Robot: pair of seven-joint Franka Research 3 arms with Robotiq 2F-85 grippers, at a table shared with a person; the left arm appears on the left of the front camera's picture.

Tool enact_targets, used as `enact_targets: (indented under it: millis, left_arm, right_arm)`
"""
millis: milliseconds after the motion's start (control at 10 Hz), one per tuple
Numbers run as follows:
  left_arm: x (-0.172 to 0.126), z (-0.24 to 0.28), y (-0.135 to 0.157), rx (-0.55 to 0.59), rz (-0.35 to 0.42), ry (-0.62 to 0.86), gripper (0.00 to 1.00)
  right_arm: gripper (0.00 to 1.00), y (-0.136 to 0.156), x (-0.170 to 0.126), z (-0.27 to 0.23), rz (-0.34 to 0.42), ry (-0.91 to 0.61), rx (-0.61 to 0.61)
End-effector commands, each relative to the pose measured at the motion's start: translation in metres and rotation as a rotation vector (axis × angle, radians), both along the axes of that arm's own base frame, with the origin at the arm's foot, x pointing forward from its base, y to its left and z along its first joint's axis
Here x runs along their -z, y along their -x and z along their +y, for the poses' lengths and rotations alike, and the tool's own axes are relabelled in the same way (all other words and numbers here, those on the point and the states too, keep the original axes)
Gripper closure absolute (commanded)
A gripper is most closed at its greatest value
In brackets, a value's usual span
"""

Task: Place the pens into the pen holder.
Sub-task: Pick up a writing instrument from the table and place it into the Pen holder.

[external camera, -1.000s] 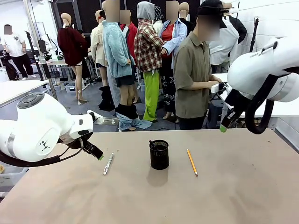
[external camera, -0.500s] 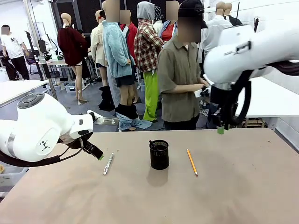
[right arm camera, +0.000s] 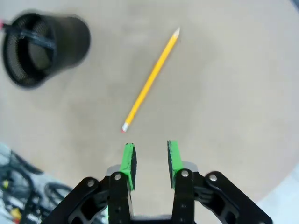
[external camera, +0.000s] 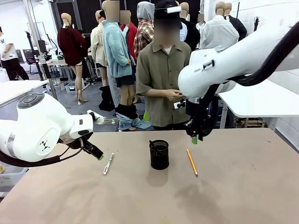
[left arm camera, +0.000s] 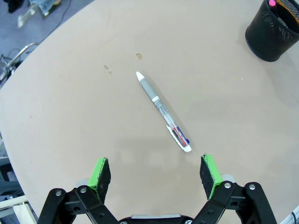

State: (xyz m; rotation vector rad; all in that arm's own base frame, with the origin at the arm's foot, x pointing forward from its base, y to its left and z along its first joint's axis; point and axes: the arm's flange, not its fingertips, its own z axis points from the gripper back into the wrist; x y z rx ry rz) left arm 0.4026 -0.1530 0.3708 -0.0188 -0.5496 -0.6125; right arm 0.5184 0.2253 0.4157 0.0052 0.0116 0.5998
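On the tan table (external camera: 233,196), a yellow pencil (right arm camera: 150,80) (pink-tipped) lies flat; both jaws apart, empty.

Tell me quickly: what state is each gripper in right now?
Left gripper: wide open, empty, above the pen.
Right gripper: partly open with a narrow gap, empty, near the pencil.

Three things on the worktop (external camera: 140,200)
Pen holder (external camera: 159,155) toward the far edge, midway; click pen (external camera: 108,164) lies left of it, pencil (external camera: 192,162) right, both apart.
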Motion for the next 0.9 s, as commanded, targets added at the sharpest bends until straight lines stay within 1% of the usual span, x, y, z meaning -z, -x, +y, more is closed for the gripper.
enact_targets:
  millis: [0, 100, 300, 400, 600, 800]
  left_arm:
    - [0.0, 0.002, 0.0, -0.004, 0.0, 0.003, 0.0]
    - [0.0, 0.002, 0.0, -0.004, 0.0, 0.003, 0.0]
    - [0.0, 0.002, 0.0, -0.004, 0.0, 0.003, 0.0]
    - [0.0, 0.002, 0.0, -0.004, 0.0, 0.003, 0.0]
    - [0.0, 0.002, 0.0, -0.004, 0.0, 0.003, 0.0]
    - [0.0, 0.002, 0.0, -0.004, 0.0, 0.003, 0.0]
  right_arm:
    - [0.43, -0.014, 0.015, 0.016, -0.01, -0.048, 0.08]
    - [0.23, -0.019, 0.026, 0.023, -0.005, -0.025, 0.093]
    - [0.23, -0.029, 0.047, 0.029, -0.008, -0.017, 0.134]
    - [0.23, -0.033, 0.059, 0.031, 0.005, -0.02, 0.154]
    - [0.23, -0.032, 0.077, 0.037, 0.001, -0.011, 0.164]
    - [0.23, -0.038, 0.091, 0.034, 0.006, -0.01, 0.189]
